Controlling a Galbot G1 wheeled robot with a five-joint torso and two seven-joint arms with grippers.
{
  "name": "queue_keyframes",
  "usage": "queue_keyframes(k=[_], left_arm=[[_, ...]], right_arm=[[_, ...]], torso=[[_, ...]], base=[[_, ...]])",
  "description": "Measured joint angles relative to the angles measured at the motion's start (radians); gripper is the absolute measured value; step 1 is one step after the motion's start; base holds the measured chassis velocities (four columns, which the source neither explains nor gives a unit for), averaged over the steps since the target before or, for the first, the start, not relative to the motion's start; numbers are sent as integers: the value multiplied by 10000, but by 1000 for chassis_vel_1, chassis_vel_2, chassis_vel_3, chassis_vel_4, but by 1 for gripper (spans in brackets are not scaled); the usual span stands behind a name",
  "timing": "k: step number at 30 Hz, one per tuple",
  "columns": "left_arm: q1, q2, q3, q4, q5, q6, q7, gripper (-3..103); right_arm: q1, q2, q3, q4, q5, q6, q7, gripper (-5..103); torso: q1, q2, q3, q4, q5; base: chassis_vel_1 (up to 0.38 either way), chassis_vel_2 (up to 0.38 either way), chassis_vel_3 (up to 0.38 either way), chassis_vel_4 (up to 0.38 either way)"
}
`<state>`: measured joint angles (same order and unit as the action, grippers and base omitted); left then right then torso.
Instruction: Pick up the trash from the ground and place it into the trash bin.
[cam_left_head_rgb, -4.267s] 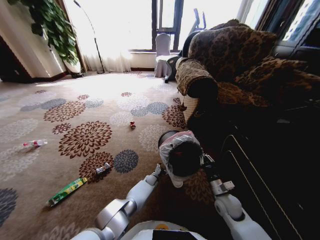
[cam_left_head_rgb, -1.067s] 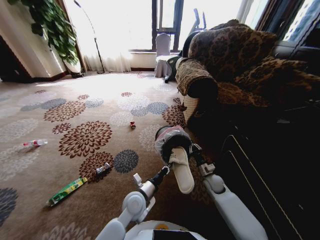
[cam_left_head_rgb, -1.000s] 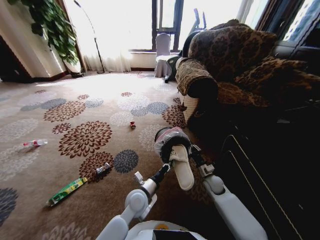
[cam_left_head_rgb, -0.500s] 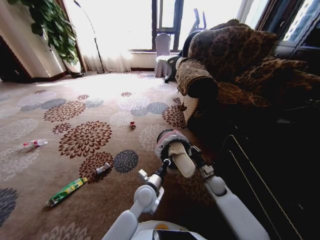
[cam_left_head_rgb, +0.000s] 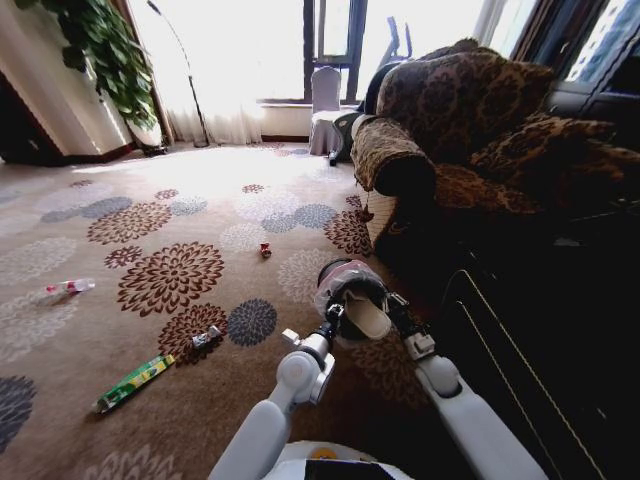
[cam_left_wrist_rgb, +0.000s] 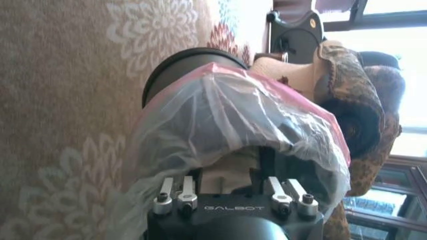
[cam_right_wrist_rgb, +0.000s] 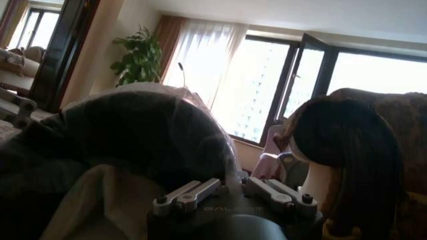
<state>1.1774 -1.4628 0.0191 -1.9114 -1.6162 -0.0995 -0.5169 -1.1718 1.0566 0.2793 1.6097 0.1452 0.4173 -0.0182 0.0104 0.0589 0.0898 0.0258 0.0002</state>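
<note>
The trash bin (cam_left_head_rgb: 343, 277), black with a whitish-pink liner, stands just ahead of me on the carpet beside the armchair. A white slipper (cam_left_head_rgb: 368, 318) leans into its mouth, and my left gripper (cam_left_head_rgb: 332, 313) is half open at the slipper's near edge. My right gripper (cam_left_head_rgb: 394, 304) grips the bin's rim on the right side. The left wrist view shows the liner-covered bin (cam_left_wrist_rgb: 220, 110) and the slipper (cam_left_wrist_rgb: 230, 167) between the fingers. More trash lies to the left: a clear bottle (cam_left_head_rgb: 68, 288), a green wrapper (cam_left_head_rgb: 133, 383), a small wad (cam_left_head_rgb: 207, 337) and a red bit (cam_left_head_rgb: 265, 250).
A patterned armchair (cam_left_head_rgb: 450, 130) stands right behind the bin. A dark cabinet (cam_left_head_rgb: 540, 330) lines the right side. Open flowered carpet (cam_left_head_rgb: 170, 275) spreads to the left, up to a plant (cam_left_head_rgb: 110, 50) and a grey chair (cam_left_head_rgb: 325, 100) by the window.
My left arm has stretched forward and lifted the slipper. It hung long in front of the bin before and now tips into the mouth. The bin has shifted slightly.
</note>
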Motion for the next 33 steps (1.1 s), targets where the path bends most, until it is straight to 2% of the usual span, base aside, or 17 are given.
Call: queue_keyframes(k=[1,4,5,7,8,9,10,12,15,17,19,23,24,27,28,30,33], left_arm=[[158,47,122,-161,-10,115,56,53],[382,181,353,-348,86,236,207,58],[639,309,627,-545,354,334,365,69],[727,329,709,-598,433,367,415,69],[839,351,817,-649,556,414,482,75],[978,407,968,-709,813,483,630,81],[978,407,968,-709,813,483,630,81],[1144,626,1295,-833,1374,705,848,92],[1200,837,1659,-890,1884,951,976,98],[1219,1069,2184,-911,2682,1152,1335,100],[1224,1156,2335,-901,3037,1218,1472,100],[1308,1295,2333,-786,3622,1259,1768,100],[1333,1391,2335,-661,4007,1265,2012,100],[1260,1423,2336,-460,4216,1268,2181,102],[1157,1423,2363,-288,4268,1271,2273,99],[1075,1426,2439,-231,4228,1282,2325,99],[904,1475,2678,-212,4066,1305,2649,87]], right_arm=[[-26,-135,51,58,69,-56,0,0],[-24,-295,52,152,292,-130,2,0],[22,-453,-30,354,693,-256,4,0],[55,-507,-54,448,831,-329,4,0],[103,-547,-68,543,934,-393,2,0],[148,-590,-75,604,994,-427,3,0],[148,-590,-75,604,994,-427,3,0],[154,-672,-62,659,1025,-466,2,0],[103,-701,-24,690,1024,-471,4,0],[0,-700,4,770,1009,-474,3,0],[-58,-679,34,796,997,-474,1,0],[-172,-654,122,806,959,-473,1,0],[-235,-640,197,806,948,-456,1,0],[-266,-625,239,806,938,-438,1,0],[-284,-604,261,805,935,-429,1,0],[-292,-593,265,805,933,-420,2,0],[-303,-579,265,802,918,-402,-2,0]], torso=[[0,0,-1,-1,-2],[0,0,-1,-2,-3],[0,0,-1,-3,-1],[0,0,-1,0,-1],[0,0,-2,-2,7],[-1,0,-2,-1,14],[-1,0,-2,-1,14],[-1,-1,-2,-6,23],[-1,-1,-2,-4,26],[0,-1,0,-3,29],[0,0,0,-4,28],[-1,0,0,-3,19],[-1,0,-1,-1,9],[-1,0,-1,0,6],[-1,0,0,1,-15],[0,-1,0,2,-17],[0,0,0,2,-19]], base=[[0,0,0,0],[0,0,0,0],[0,0,0,0],[0,0,0,0],[0,0,0,0],[0,0,0,0],[0,0,0,0],[0,0,0,0],[0,0,0,0],[0,0,0,0],[0,0,0,0],[0,0,0,0],[0,0,0,0],[0,0,0,0],[0,0,0,0],[0,0,0,0],[0,0,0,0]])
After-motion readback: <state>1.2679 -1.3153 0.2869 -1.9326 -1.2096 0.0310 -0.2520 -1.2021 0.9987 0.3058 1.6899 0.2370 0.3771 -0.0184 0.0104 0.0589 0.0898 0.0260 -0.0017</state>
